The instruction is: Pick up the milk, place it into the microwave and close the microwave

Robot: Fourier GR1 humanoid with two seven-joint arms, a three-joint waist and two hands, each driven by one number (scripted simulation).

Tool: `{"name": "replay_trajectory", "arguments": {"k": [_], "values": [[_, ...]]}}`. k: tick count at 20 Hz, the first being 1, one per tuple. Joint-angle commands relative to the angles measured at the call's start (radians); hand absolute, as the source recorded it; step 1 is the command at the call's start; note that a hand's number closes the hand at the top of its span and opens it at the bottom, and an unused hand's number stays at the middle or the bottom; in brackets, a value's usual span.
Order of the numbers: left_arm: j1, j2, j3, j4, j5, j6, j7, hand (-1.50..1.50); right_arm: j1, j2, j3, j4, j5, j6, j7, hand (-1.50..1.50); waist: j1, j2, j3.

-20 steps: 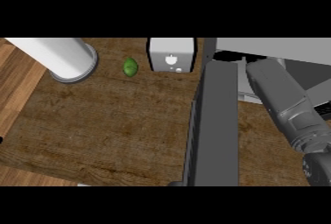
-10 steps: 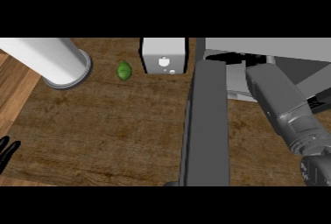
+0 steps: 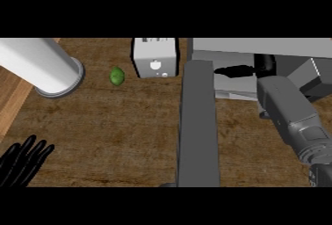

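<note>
Obs.: the wide grey slab of a door [image 3: 198, 132] stands open, running from the grey microwave [image 3: 259, 46] at the far right toward the near edge of the brown wooden tabletop [image 3: 110, 132].

Right arm: the grey forearm [image 3: 288, 114] comes in from the lower right and ends inside the cavity. The black right hand [image 3: 236, 70] shows as a dark shape just past the door's hinge end. I cannot tell whether it is closed on anything; it is black against a shadowed interior.

Left hand [image 3: 19, 165]: at the lower left edge, fingers up and slightly spread, holding nothing, moving further into view.

Change over the last second: the left hand has risen into view, from barely visible to clearly showing. The right forearm still reaches into the opening at much the same slant. The door has not moved.

Milk: not positively identified. A pale grey-and-white block [image 3: 316, 72] sits in the cavity just right of the forearm and may be the carton. If so, it is apart from the hand. A white box with top slots and a small knob [image 3: 156, 59] stands just left of the door; I read it as an appliance. A small green fruit [image 3: 117, 75] and a tall white cylinder [image 3: 32, 61] lie further left, untouched.

Judgement: the placing step looks to be in hand or just finished. Closing is not yet begun, and the arm must clear the opening first.
</note>
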Motion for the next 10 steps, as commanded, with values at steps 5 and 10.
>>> {"name": "replay_trajectory", "arguments": {"k": [5, 10], "values": [[0.031, -0.049, -0.161, 0.046, -0.141, -0.107, -0.009, -1.50, 0.116, 0.055, -0.053, 0.005, -0.075, 0.266, -0.111, -1.50, -0.039, -0.020, -0.001], [-0.066, -0.071, -0.152, 0.161, -0.292, -0.115, -0.098, -1.50, 0.198, 0.120, -0.065, -0.010, -0.109, 0.376, -0.174, -1.50, -0.065, -0.031, -0.003]]}}
